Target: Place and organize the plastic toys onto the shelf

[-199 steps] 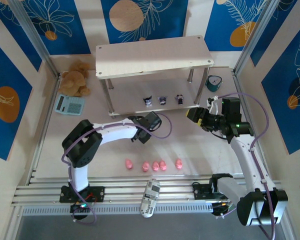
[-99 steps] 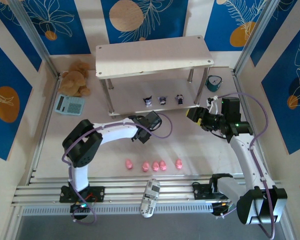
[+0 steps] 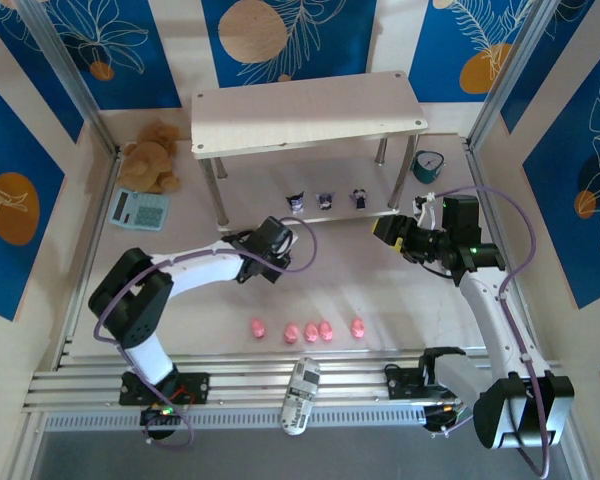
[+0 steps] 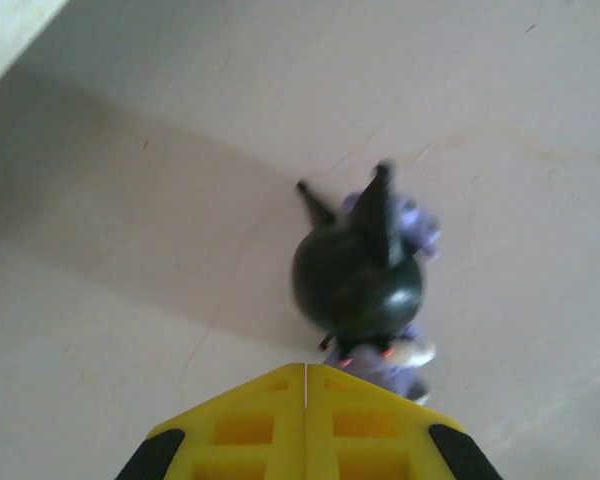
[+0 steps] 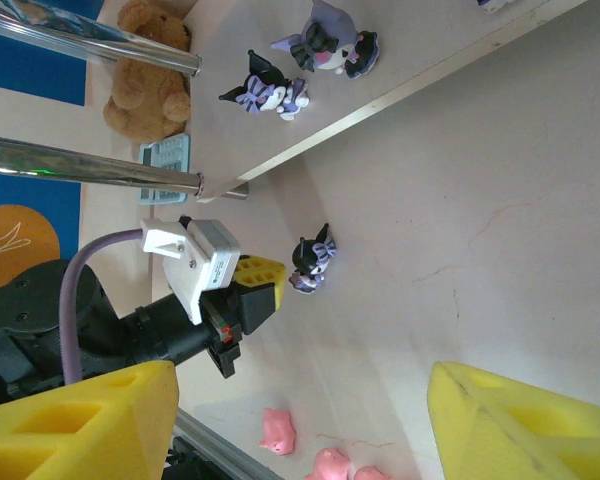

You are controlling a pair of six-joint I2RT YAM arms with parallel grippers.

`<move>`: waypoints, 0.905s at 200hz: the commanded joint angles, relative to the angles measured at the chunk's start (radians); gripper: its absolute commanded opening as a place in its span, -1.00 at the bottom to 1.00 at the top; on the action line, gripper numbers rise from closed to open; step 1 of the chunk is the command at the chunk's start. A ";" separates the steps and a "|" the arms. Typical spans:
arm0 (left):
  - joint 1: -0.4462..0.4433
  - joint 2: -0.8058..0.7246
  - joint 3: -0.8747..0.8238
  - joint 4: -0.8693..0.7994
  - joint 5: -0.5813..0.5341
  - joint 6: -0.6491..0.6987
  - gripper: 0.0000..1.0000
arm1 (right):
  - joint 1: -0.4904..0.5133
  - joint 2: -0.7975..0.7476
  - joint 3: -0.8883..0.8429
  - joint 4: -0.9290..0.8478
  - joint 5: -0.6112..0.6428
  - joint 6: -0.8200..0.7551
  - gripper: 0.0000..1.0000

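My left gripper (image 3: 280,235) is shut with nothing in it, its yellow tips (image 4: 306,372) pressed together. A dark purple-and-white figurine (image 4: 360,280) stands on the table just beyond those tips, free of them; in the right wrist view the same figurine (image 5: 313,262) stands beside the left gripper (image 5: 270,280), in front of the shelf. The shelf (image 3: 305,110) stands at the back, and three more figurines (image 3: 325,200) are in a row on its lower board (image 5: 420,60). Several pink pigs (image 3: 310,330) lie in a line near the front. My right gripper (image 3: 388,232) hangs open and empty (image 5: 302,372).
A brown teddy bear (image 3: 152,155) and a teal calculator (image 3: 138,208) lie left of the shelf. A small teal clock (image 3: 427,165) stands at its right end. A white and black device (image 3: 302,393) rests on the front rails. Walls close in on both sides.
My left gripper has closed on nothing and drawn back to the left, away from the shelf's front. The right arm has not moved.
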 commanded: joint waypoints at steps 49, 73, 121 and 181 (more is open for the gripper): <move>0.033 -0.096 0.005 -0.013 0.052 -0.014 -0.76 | 0.012 0.004 0.006 0.001 -0.011 0.017 0.35; 0.019 -0.050 0.098 -0.100 0.090 0.019 -0.46 | 0.013 0.006 0.004 0.006 -0.011 0.021 0.35; 0.004 0.079 0.238 -0.255 0.088 0.035 0.06 | 0.013 0.007 0.018 -0.009 -0.006 0.008 0.35; -0.017 0.151 0.299 -0.315 0.051 0.041 0.19 | 0.006 0.007 0.015 -0.007 -0.011 0.005 0.35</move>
